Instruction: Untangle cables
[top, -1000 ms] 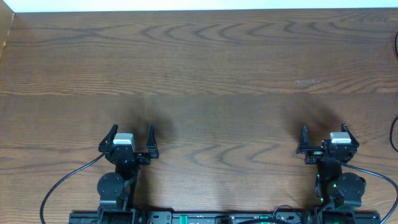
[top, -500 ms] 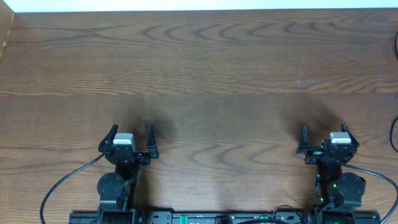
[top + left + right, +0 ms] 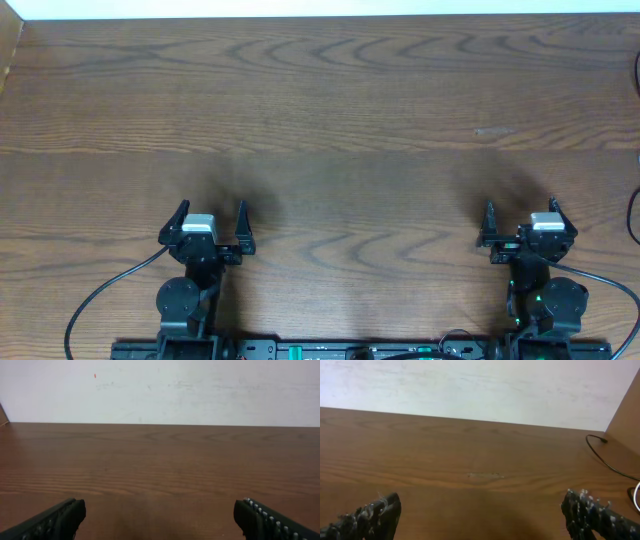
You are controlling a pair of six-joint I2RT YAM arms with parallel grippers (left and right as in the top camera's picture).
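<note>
At the near edge of the worktop (image 3: 320, 120) both arms sit folded low over their bases, wrists level and pointing to the far side. The left gripper (image 3: 211, 207) is spread wide. Its ribbed fingers (image 3: 52, 521) show only at the bottom corners of its wrist view, with bare wood between them and nothing held. The right gripper (image 3: 520, 206) is spread just as wide and is also empty, its fingers (image 3: 367, 516) framing bare wood.

The cables are not in front of either arm. What shows of them lies at the far right, well apart from the right gripper and mostly cut off by the picture's edge. There is a sliver of white cord (image 3: 637, 500), and beyond it a thin black cord (image 3: 599, 454) that curves away to a small plug end. From overhead only a dark curve (image 3: 632, 215) shows at the right border. Whether the two cords cross or knot cannot be told.

I judge the cords to be light, limp and a little slick. A pull on one strand would likely drag the whole run instead of parting it. The best hold looks to be the black cord just behind its plug, where it is stiffer. The right arm is the nearer one and would need to swing out to the right.

Farthest off stands a pale wall (image 3: 160, 390).
</note>
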